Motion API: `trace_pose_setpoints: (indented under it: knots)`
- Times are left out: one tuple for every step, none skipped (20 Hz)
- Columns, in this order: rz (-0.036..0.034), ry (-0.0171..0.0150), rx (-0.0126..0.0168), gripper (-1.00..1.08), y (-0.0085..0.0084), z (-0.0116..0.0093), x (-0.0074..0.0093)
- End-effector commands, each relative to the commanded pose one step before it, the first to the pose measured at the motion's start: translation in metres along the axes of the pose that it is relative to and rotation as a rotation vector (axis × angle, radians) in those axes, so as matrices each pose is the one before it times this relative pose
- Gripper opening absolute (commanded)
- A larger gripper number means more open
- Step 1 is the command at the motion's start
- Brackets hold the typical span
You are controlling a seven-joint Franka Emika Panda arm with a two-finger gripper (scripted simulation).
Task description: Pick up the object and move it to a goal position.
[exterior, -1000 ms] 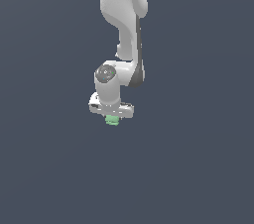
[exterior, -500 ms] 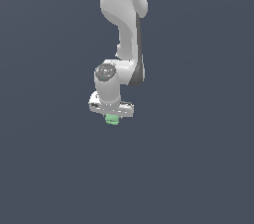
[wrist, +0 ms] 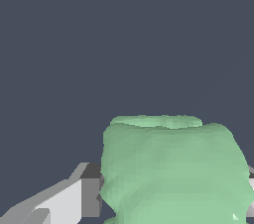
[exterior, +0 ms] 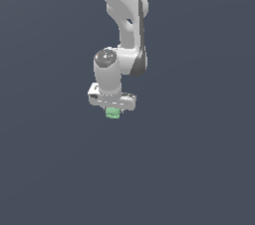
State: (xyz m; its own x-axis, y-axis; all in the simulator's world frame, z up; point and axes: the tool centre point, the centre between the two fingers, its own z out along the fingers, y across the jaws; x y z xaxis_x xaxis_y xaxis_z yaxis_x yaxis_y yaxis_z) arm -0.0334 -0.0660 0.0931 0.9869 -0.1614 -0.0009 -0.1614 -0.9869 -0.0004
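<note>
We see only a flat dark grey-blue backdrop point(exterior: 45, 169) filling both views, no edges or marks on it.

Biggest thing in the exterior view is the white Panda arm point(exterior: 124, 15). It comes down from the top edge, bends at a dark-sided elbow joint, and ends in a round wrist cap over the white hand body. Hand points straight down, roughly centre of the exterior view, slightly toward the exterior view's left.

Next, the gripper point(exterior: 113, 112). Its wide white cross-bar sits level under the wrist. We can barely make out the fingers in the exterior view, they are short and mostly hidden by the bar and the block. In the wrist view one finger point(wrist: 74, 196) shows as a white and grey wedge with a dark pad, pressed right against the side of the green block; a sliver of the other finger shows at the far side of the block, also touching. So we read the jaws as clamped on the block.

Smallest, the object point(exterior: 113, 113): a light-green, lumpy, rounded block, narrower than the gripper bar. It hangs directly under the hand, between the fingers. In the wrist view the object point(wrist: 171, 168) is close up and fills much of the frame, top surface flat-ish, sides bulging. We cannot tell how high it is off any surface.
</note>
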Motion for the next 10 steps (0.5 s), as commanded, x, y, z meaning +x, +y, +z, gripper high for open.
trace_pose_setpoints:
  knots:
    - [-0.00005,0.00112,0.00026,-1.0,-0.001,-0.0199,-0.00425]
    - [0.0,0.0,0.0,-1.0,-0.00044,-0.00898,-0.00202]
    - [0.0,0.0,0.0,-1.0,-0.00046,-0.00949,-0.00212]
    - [0.0,0.0,0.0,-1.0,-0.00048,-0.00996,-0.00221]
    - [0.0,0.0,0.0,-1.0,-0.00049,-0.01039,-0.00229]
    - [0.0,0.0,0.0,-1.0,-0.0005,-0.01063,-0.00233]
    - [0.0,0.0,0.0,-1.0,-0.0005,-0.01082,-0.00236]
    - [0.0,0.0,0.0,-1.0,-0.0005,-0.01104,-0.00239]
    - [0.0,0.0,0.0,-1.0,-0.00051,-0.01128,-0.00242]
    - [0.00041,-0.0001,-0.00055,-1.0,-0.00039,-0.01148,-0.00243]
